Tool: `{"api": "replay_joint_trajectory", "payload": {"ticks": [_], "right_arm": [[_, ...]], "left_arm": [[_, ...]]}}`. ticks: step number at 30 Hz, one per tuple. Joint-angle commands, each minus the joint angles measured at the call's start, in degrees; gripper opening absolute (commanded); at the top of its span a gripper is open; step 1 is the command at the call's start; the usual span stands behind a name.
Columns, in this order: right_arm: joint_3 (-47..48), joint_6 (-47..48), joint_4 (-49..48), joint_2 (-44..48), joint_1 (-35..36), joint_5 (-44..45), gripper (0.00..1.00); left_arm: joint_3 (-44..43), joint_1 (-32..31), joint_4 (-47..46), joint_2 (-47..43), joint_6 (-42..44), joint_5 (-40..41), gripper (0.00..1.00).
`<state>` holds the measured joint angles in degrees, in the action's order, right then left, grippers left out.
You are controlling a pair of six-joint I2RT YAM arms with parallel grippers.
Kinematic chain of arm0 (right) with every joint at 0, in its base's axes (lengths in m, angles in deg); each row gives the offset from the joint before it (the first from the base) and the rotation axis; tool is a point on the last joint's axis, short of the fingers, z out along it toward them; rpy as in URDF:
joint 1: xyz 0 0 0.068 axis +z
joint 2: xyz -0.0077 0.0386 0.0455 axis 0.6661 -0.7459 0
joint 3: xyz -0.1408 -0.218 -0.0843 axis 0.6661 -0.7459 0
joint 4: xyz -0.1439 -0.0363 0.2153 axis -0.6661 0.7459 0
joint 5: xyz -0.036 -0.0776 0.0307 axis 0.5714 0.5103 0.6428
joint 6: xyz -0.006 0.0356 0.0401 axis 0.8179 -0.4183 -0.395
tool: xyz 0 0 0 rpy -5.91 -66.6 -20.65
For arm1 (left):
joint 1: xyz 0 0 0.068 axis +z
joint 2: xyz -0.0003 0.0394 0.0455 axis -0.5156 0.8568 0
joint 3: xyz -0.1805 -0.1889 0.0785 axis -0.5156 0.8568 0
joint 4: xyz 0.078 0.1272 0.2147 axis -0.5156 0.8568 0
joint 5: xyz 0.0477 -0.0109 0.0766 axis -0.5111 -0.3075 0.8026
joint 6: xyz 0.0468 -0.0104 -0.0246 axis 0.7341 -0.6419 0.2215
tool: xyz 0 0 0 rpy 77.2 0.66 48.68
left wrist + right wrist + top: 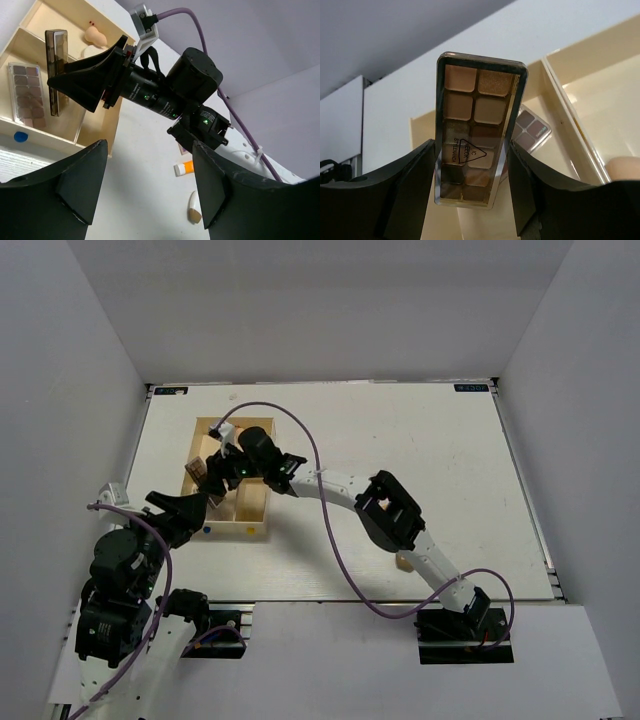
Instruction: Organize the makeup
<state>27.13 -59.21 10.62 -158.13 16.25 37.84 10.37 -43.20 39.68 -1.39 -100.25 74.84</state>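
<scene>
My right gripper (472, 150) is shut on a brown rectangular palette (477, 130) and holds it on edge over the left compartment of the pale wooden box (245, 530). In the left wrist view this palette (56, 70) stands upright beside a second brown palette (26, 95) lying flat in the box. A peach sponge (94, 36) lies in a farther compartment. My left gripper (150, 190) is open and empty, just outside the box's near left corner (195, 508). An orange white-capped tube (185, 167) and a white-tan egg shape (194, 209) lie on the table.
The right arm (340, 490) stretches across the table from its base to the box. The white-tan egg shape (404, 562) lies beside this arm near the front edge. A blue dot (20, 136) marks the box's front wall. White walls enclose the table.
</scene>
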Motion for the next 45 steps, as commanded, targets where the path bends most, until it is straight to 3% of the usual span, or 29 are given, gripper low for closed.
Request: {"api": "replay_joint_trajectory", "payload": {"ticks": [1,4,8,15,17,19,20,21,23,28,31,32,34,35,39,45], "right_arm": [[-0.7,2.1,-4.4,1.4,-0.5,1.4,0.45],[-2.4,3.5,-4.2,3.1,-1.0,-0.1,0.64],[-4.1,4.6,-4.9,6.3,-1.7,-3.1,0.75],[-2.6,5.9,-2.8,8.6,-2.7,-5.8,0.78],[-2.8,6.4,-1.7,11.1,-3.9,-5.2,0.74],[-3.2,9.6,0.9,13.3,-6.2,-4.3,0.61],[-4.7,10.1,1.6,15.8,-6.9,-2.8,0.48],[-5.4,10.5,2.7,16.9,-8.0,-1.7,0.20],[-6.0,11.2,9.2,19.0,-12.1,0.3,0.00],[-15.9,15.9,20.0,27.7,-22.9,4.2,0.00],[-21.2,22.9,27.8,32.0,-28.0,6.4,0.36],[-22.2,24.6,32.4,32.6,-28.7,7.3,0.64],[-24.8,28.9,37.1,34.2,-31.5,9.0,0.83],[-25.5,30.0,39.4,34.5,-32.3,9.4,0.89],[-28.2,34.3,51.2,33.6,-34.9,12.2,0.89],[-35.2,37.0,50.3,34.5,-35.8,17.9,0.89]], "left_arm": [[-1.0,0.3,1.4,0.2,-1.2,-0.4,0.78],[-0.3,0.3,0.4,2.3,-1.3,-2.0,0.80],[-0.1,0.3,-1.5,5.8,-1.0,-4.7,0.80],[-0.6,0.3,-4.0,8.1,-0.4,-6.5,0.80],[-0.6,0.3,-5.6,9.2,-0.3,-9.3,0.79],[-0.2,0.3,-8.1,12.2,-0.1,-11.6,0.75],[0.3,0.3,-9.4,13.5,-0.1,-14.7,0.73],[0.8,0.3,-10.8,16.1,0.0,-16.3,0.70],[2.6,0.3,-15.5,19.0,-0.3,-20.8,0.61],[1.8,-1.6,-22.6,32.0,-0.4,-25.9,0.44],[0.1,-2.3,-24.1,37.9,0.8,-26.1,0.43],[-0.5,-3.0,-24.4,38.9,1.0,-26.1,0.43],[-0.6,-4.4,-25.9,42.0,1.2,-26.1,0.46],[-0.4,-5.0,-26.4,42.9,1.1,-26.1,0.53],[1.1,-8.0,-29.0,45.3,0.5,-25.6,0.69],[1.5,-10.0,-28.0,44.6,0.4,-23.2,0.73]]}}
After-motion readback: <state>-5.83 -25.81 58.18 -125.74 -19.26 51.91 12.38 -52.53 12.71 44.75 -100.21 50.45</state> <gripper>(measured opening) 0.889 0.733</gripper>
